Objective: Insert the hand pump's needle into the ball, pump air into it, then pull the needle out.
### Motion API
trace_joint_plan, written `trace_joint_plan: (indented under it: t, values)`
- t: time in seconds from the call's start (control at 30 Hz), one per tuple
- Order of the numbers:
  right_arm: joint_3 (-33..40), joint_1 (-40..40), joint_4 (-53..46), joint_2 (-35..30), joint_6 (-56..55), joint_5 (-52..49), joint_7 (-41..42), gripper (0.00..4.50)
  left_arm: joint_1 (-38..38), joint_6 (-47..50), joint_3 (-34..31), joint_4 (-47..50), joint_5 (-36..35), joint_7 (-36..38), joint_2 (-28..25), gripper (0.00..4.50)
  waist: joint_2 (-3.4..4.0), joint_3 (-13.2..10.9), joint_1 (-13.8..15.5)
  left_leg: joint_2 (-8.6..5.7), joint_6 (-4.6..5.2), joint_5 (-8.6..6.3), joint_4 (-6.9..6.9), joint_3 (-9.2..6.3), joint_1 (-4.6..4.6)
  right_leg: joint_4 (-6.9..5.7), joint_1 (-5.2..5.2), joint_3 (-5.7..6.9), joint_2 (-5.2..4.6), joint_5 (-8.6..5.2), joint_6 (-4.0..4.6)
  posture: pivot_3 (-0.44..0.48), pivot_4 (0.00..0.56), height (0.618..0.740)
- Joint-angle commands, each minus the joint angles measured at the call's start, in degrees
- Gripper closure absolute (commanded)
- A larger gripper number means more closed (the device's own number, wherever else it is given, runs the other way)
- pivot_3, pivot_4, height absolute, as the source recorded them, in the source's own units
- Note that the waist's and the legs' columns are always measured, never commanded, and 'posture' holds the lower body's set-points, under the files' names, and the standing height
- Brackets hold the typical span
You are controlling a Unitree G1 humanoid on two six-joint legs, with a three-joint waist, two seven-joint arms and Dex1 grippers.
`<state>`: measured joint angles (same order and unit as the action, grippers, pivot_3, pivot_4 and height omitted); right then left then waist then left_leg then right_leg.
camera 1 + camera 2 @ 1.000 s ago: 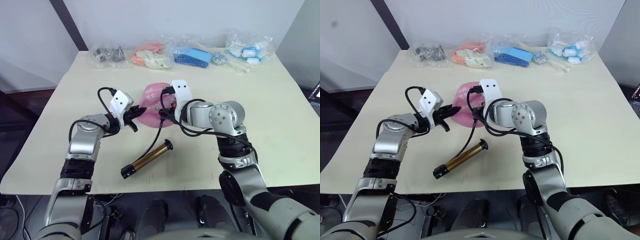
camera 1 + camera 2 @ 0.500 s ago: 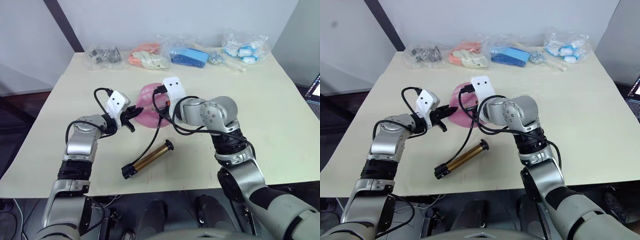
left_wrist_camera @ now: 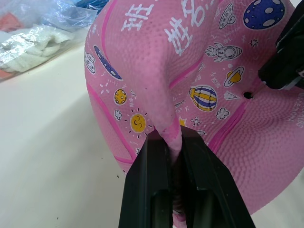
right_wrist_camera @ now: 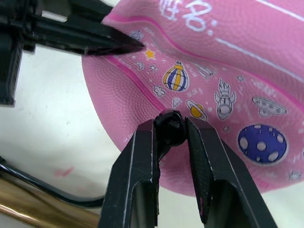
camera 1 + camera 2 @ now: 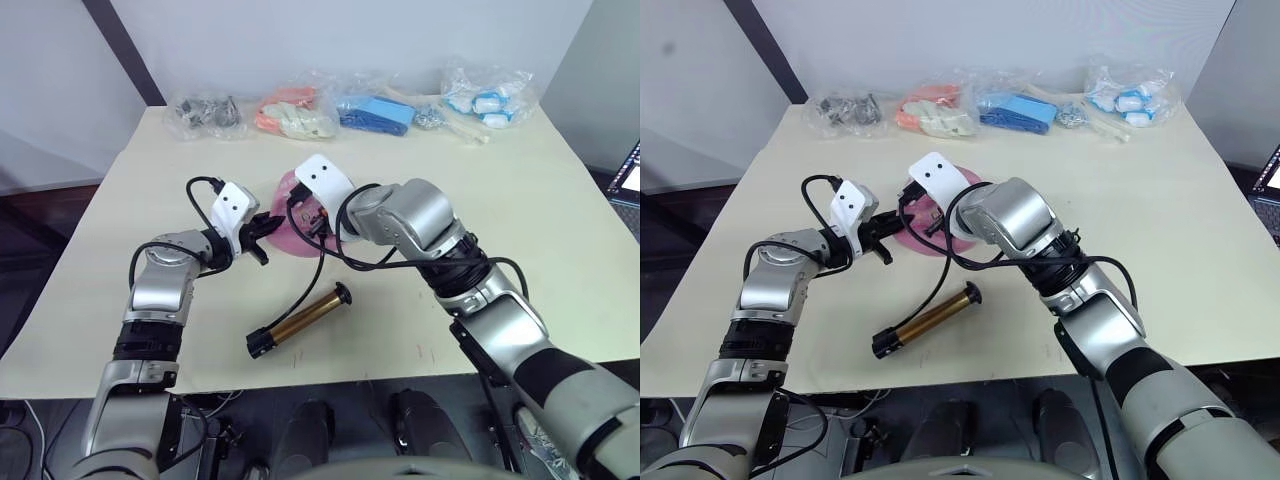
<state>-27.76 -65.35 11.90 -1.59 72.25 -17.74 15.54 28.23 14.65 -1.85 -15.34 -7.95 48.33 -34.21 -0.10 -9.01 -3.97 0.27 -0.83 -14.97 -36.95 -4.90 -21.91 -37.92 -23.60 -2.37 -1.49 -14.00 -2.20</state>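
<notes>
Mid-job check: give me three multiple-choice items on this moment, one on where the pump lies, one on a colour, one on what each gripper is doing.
1. Where does the hand pump lie?
A. on the table, nearer the robot than the ball
B. on top of the ball
C. among the bags at the far edge

2. What colour is the ball?
A. blue
B. pink
C. yellow

3. What does the left gripper hold?
A. the pump barrel
B. nothing, open
C. a pinched fold of the ball

Answers: 1 A, the barrel rests flat on the table, apart from the ball. 2 B, pink rubber with cartoon prints. 3 C, its fingers clamp a ridge of rubber, while the right gripper holds the hose end against the ball.
</notes>
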Motion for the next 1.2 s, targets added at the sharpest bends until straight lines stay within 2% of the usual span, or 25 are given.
trace_joint_plan:
  t: [0.03, 0.2, 0.57, 1.2]
  values:
    - [-4.96, -1.54, 0.94, -0.35, -4.60, 1.40, 7.53, 4.12, -1.61, 1.04, 3.86, -1.14, 1.18, 1.53, 1.13, 4.50, 0.00, 0.00, 0.00, 0.00, 0.00, 0.00, 0.00, 0.00, 0.00, 0.00, 0.00, 0.00, 0.00, 0.00, 0.00, 0.000, 0.150, 0.740]
    - [-9.83, -3.26, 3.36, -3.18, -10.27, 5.96, 14.76, 4.12, -1.38, 0.92, 3.98, -1.51, 1.25, 1.63, 1.25, 4.50, 0.00, 0.00, 0.01, 0.00, 0.00, 0.00, -0.03, 0.00, 0.02, -0.02, 0.01, 0.00, 0.00, 0.00, 0.00, 0.000, 0.150, 0.740]
    - [-16.55, -4.58, 11.42, -4.89, -19.09, 15.76, 25.70, 4.12, -1.30, 0.82, 4.21, -1.83, 1.31, 1.97, 1.39, 4.50, 0.00, 0.02, 0.03, -0.01, -0.01, 0.00, -0.11, -0.01, 0.08, -0.05, 0.08, 0.01, 0.00, 0.00, -0.01, 0.000, 0.150, 0.740]
    - [-16.87, -3.93, 25.33, -1.02, -31.18, 30.10, 32.81, 4.12, -1.07, 3.14, 4.53, -2.18, 0.82, 3.13, 1.19, 4.50, -0.01, 0.42, 0.02, -0.01, -0.04, 0.02, -0.15, -0.05, 0.32, -0.06, 0.30, 0.02, 0.01, 0.00, -0.02, 0.000, 0.150, 0.740]
